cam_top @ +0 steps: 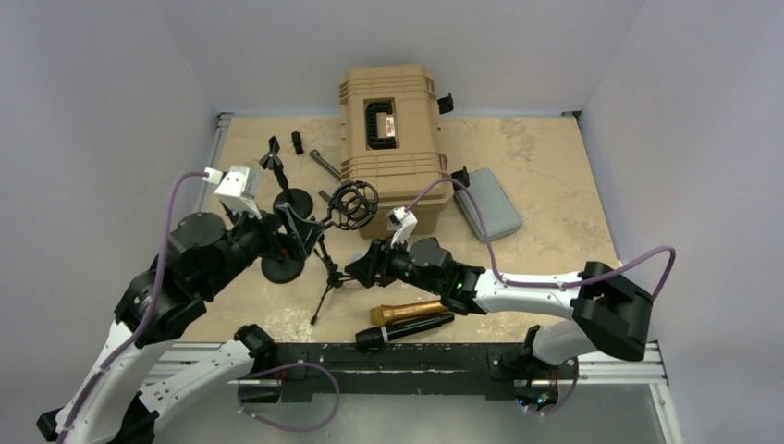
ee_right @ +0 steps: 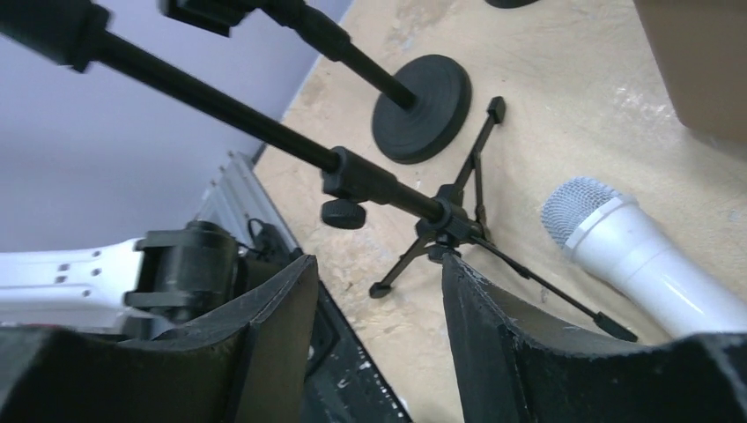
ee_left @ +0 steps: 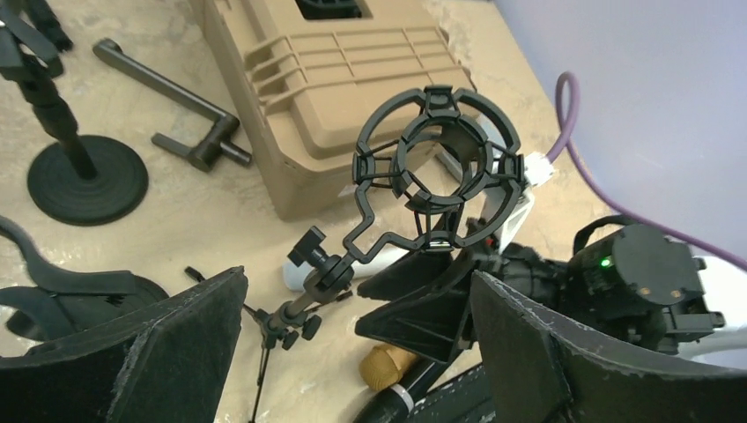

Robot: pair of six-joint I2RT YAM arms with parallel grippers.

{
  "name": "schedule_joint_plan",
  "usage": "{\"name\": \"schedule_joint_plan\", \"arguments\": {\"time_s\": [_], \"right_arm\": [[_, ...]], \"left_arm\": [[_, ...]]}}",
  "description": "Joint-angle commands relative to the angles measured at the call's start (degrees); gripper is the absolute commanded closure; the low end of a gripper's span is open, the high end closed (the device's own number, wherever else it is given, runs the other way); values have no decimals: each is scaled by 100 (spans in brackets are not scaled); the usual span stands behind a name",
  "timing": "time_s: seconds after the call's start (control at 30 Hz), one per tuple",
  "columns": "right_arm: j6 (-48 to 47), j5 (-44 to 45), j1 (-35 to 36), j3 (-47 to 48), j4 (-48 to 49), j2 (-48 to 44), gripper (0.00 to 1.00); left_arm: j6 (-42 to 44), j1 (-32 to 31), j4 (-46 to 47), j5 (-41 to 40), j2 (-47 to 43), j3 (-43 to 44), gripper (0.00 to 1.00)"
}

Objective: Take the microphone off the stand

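The tripod stand carries a black ring-shaped shock mount that stands empty. A gold microphone lies flat beside a black one near the table's front edge; its gold head shows in the left wrist view. A white microphone lies on the table beside the tripod legs. My left gripper is open, with the stand's joint ahead of its fingers, untouched. My right gripper is open and empty, low beside the stand's pole.
A tan hard case stands at the back with a grey pouch to its right. Two round-base stands sit left of the tripod. A black lever bar lies near the case. Walls close in left, right and behind.
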Motion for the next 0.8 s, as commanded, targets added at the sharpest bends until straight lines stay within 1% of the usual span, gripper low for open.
{"name": "schedule_joint_plan", "arguments": {"time_s": [0.0, 0.13, 0.23, 0.43, 0.77], "right_arm": [[427, -463, -54, -311, 752, -512, 47], [463, -278, -89, -462, 447, -886, 47], [460, -183, -150, -608, 386, -1118, 47], [424, -148, -238, -680, 263, -1288, 48], [285, -79, -267, -649, 170, -1304, 49]], "left_arm": [[-115, -5, -94, 370, 325, 102, 7], [-131, -3, -161, 178, 405, -89, 20], [-128, -7, 14, 27, 311, -309, 29], [50, -5, 229, -290, 375, -624, 35], [28, -3, 355, -346, 391, -1342, 45]]}}
